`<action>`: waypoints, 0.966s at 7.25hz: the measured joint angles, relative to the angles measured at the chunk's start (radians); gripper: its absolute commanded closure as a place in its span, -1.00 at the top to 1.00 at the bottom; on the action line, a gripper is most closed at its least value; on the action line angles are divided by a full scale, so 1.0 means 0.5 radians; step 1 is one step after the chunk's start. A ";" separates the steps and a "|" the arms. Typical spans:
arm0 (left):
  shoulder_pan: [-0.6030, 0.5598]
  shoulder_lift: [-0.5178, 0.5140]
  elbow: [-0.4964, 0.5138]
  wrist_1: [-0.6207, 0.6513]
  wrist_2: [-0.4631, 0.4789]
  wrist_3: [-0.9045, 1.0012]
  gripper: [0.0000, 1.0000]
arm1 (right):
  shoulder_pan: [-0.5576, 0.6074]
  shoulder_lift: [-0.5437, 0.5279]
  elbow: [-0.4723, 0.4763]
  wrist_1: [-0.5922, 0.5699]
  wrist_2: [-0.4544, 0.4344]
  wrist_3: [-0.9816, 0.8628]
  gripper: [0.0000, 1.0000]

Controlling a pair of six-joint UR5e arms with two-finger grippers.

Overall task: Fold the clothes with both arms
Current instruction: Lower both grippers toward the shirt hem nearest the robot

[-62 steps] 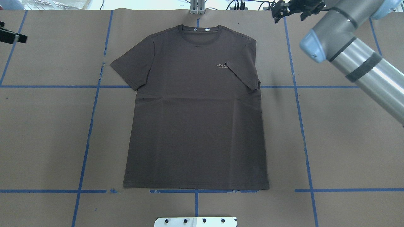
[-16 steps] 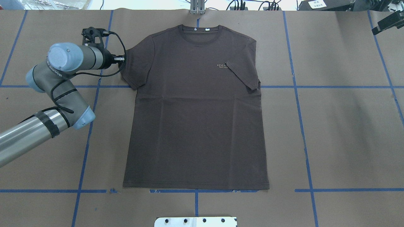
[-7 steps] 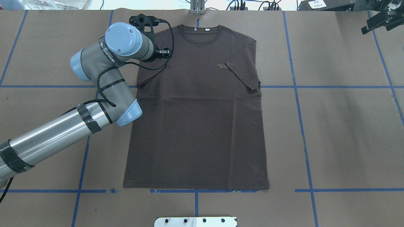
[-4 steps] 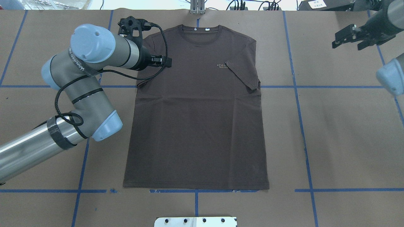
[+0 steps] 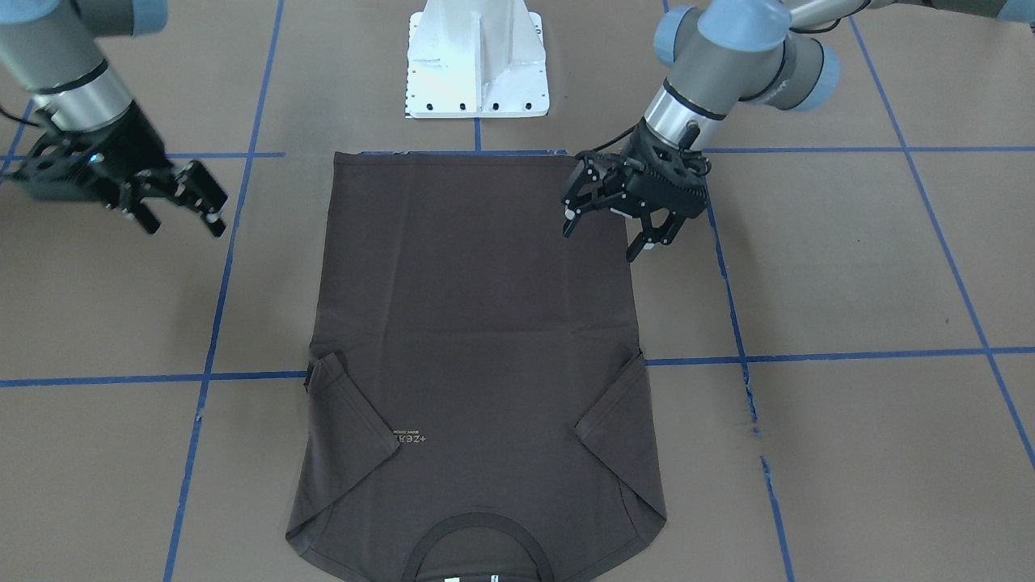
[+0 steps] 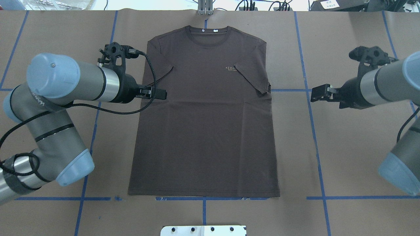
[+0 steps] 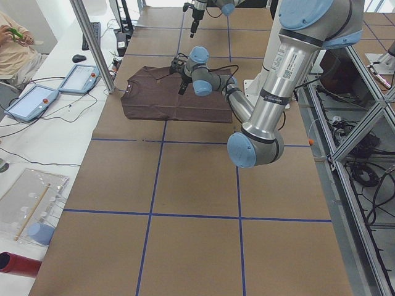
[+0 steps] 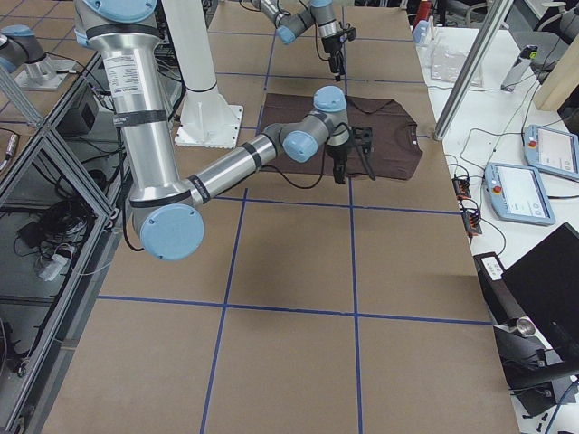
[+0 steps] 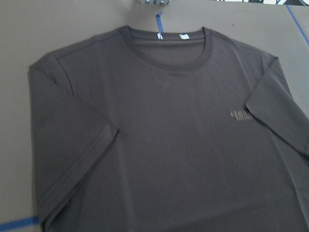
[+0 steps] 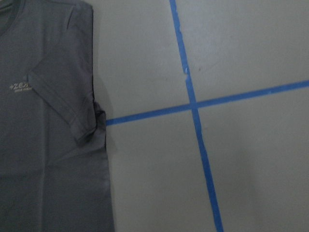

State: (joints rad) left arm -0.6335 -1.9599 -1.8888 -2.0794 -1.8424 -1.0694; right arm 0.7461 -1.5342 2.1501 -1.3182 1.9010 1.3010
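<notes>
The dark brown-grey T-shirt (image 6: 206,131) lies flat on the brown table, collar (image 6: 206,34) at the far edge. Both sleeves are folded in onto its chest, and the pale logo (image 6: 230,68) shows beside the right one. My left gripper (image 6: 161,95) hovers over the shirt's left edge below the folded sleeve; in the front view it (image 5: 602,238) is open and empty. My right gripper (image 6: 315,93) hangs over bare table to the right of the shirt, apart from it, and it (image 5: 184,225) is open and empty. The shirt also shows in the left wrist view (image 9: 169,135) and the right wrist view (image 10: 48,145).
The white base pedestal (image 5: 477,65) stands at the near edge behind the shirt's hem. Blue tape lines (image 6: 311,114) grid the brown paper. A metal post (image 6: 205,8) and cables sit at the far edge. A person and tablets (image 7: 37,102) are beside the table.
My left gripper took the shirt's left sleeve, folded it in onto the chest, let go and drew back along the left edge. My right arm swung in from the far right corner.
</notes>
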 measured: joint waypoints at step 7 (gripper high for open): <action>0.852 0.536 -0.342 0.229 0.564 -1.056 0.17 | -0.944 -0.205 0.285 0.010 -0.805 0.784 0.96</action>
State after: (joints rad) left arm -0.2075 -1.6917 -2.0597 -1.9647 -1.5605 -1.5973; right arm 0.2742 -1.6369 2.2927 -1.3131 1.4985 1.6932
